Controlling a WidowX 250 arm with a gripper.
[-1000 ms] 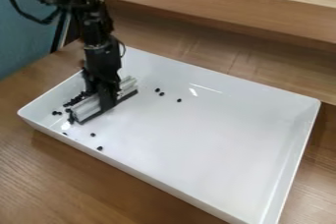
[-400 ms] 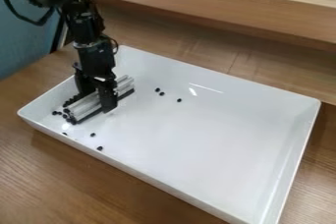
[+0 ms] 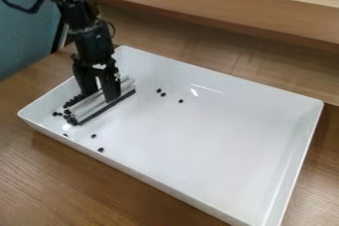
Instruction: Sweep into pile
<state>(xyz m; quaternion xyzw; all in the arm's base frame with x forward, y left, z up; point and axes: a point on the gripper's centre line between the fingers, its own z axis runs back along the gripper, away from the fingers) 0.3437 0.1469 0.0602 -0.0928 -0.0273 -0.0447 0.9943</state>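
Most of the small round black pieces (image 3: 71, 120) lie gathered near the left end of the white rectangular tray (image 3: 218, 136), some in a loose row behind the long silver-grey sweeping bar with a black lower edge (image 3: 88, 108), others bunched round its near end. A few sit just beside that bunch, toward the tray's left wall. The heap looks well begun but unfinished: three strays (image 3: 163, 94) are well apart from it, out in the tray to the right of the bar, and a few more (image 3: 94, 136) are scattered along the near side. Those still need bringing in, and the row behind the bar would need drawing together to make one tidy pile.

The bar lies slantwise on the tray floor. Over it hangs the black two-finger gripper (image 3: 99, 96), its fingers parted and straddling the bar, so it seems to have no grip on it; further sweeping would call for closing on the bar. The black robot arm (image 3: 83, 22) comes in from the upper left. The tray rests on a brown wooden table (image 3: 39, 170), with a raised wooden ledge (image 3: 232, 17) beyond.
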